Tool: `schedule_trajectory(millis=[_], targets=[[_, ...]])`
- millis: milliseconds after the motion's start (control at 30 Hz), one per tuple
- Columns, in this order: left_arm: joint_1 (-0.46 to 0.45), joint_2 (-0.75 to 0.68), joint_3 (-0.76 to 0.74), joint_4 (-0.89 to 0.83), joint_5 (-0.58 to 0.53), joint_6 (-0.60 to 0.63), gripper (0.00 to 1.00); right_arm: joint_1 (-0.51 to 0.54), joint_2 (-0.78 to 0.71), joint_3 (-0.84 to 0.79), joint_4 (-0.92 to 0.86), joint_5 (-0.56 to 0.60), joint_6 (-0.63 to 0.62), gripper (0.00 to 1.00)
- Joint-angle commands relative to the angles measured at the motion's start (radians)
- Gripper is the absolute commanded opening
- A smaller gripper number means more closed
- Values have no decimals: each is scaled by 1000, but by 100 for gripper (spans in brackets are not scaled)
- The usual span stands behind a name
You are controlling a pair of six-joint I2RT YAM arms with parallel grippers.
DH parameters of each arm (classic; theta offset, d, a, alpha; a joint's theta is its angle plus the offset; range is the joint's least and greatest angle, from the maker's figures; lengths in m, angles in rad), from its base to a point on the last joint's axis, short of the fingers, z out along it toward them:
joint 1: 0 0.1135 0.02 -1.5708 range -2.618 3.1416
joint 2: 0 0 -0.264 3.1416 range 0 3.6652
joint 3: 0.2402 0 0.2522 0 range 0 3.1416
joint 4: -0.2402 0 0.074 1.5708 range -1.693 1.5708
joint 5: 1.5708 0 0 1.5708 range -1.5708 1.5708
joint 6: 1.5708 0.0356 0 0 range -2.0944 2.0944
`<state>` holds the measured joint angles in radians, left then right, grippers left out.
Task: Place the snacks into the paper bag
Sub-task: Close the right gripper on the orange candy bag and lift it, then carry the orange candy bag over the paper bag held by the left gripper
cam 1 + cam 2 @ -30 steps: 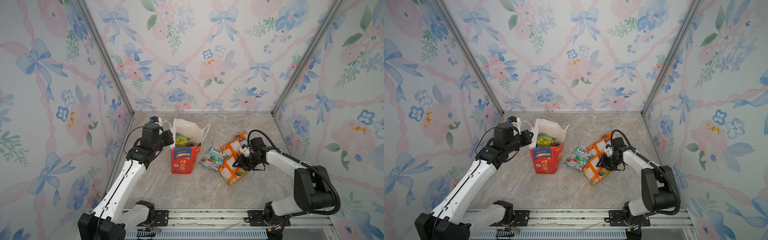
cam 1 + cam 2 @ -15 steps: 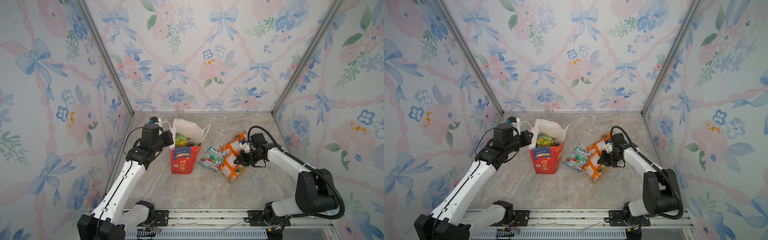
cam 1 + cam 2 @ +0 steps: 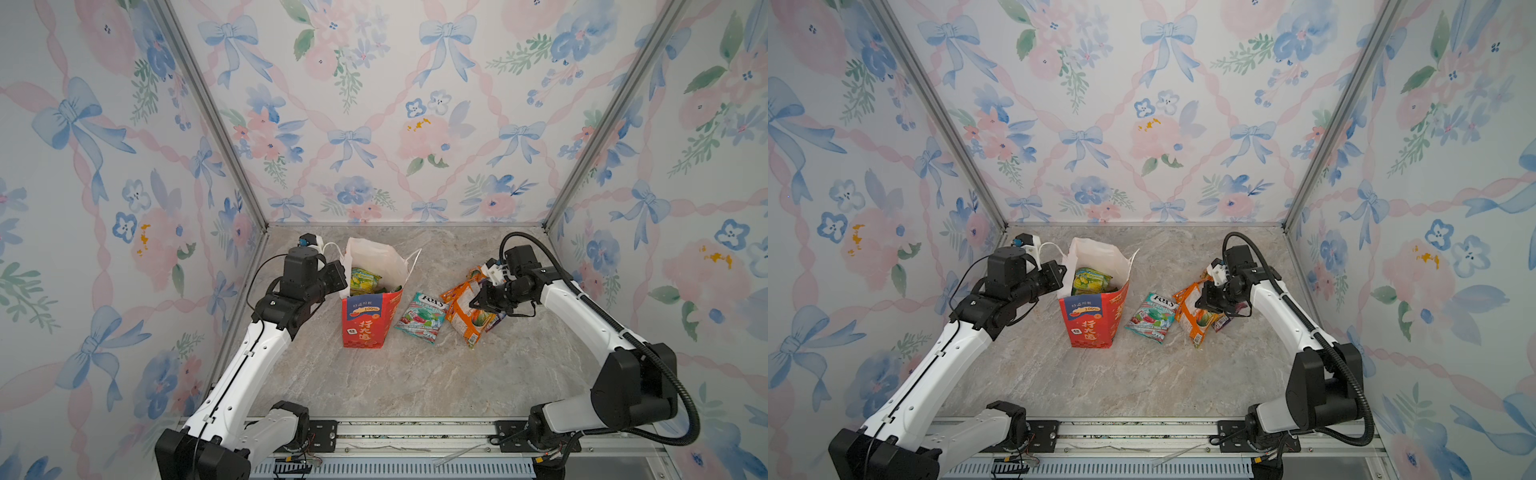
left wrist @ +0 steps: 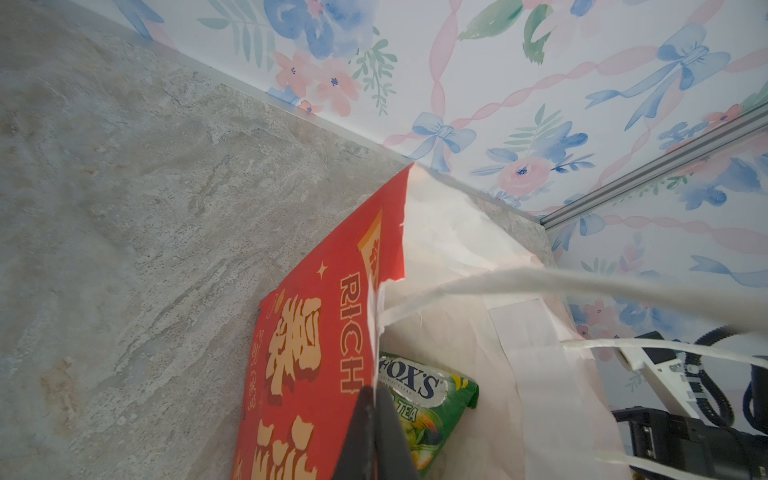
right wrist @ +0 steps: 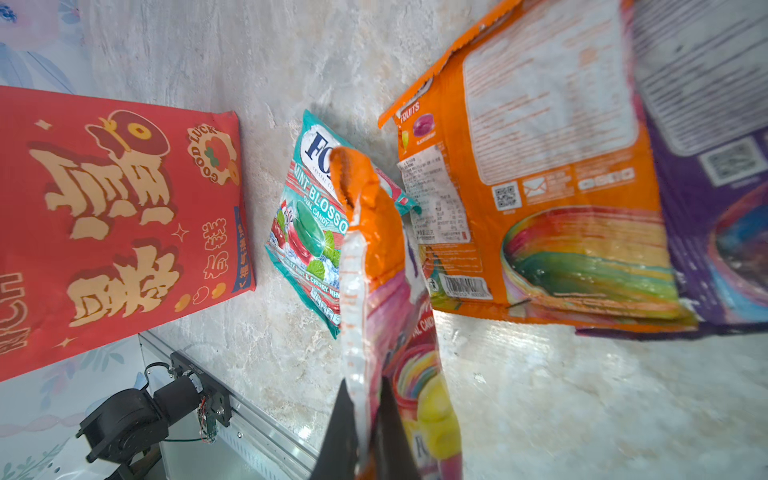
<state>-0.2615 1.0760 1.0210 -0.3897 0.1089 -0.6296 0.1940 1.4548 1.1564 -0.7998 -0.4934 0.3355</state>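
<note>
1. The left fingers (image 4: 368, 419) are pinched together on the rim of the paper bag (image 3: 365, 320), propping its mouth open. The bag stands upright on the counter (image 3: 374, 382) with a green packet (image 3: 363, 280) already inside.
2. The right fingers (image 5: 345, 411) are clamped on the edge of an orange packet (image 5: 374, 257), raised over the pile. I can't tell if it's fully clear of the counter.
3. Not bagged yet: teal packet (image 3: 420, 318) near the bag, second orange packet (image 5: 540, 166) lying back-up, and purple packet (image 5: 706, 208) touching it.
4. I'd call this the carry step: the grab is done, the drop isn't.
5. Next I'd lift above the rim, swing across to the opening, dodge the string handles (image 4: 540, 282), then let go.
</note>
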Motion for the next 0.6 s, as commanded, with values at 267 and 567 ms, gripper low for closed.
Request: schedule_trajectory(millis=[267,567], targets=[[-2,-18,-14,-1,-5,7,0,-1,41,141,-23,-142,-2,0],[-1,-15,-12,-1,-6,5,0,-70,14,225,19,-328,78,0]])
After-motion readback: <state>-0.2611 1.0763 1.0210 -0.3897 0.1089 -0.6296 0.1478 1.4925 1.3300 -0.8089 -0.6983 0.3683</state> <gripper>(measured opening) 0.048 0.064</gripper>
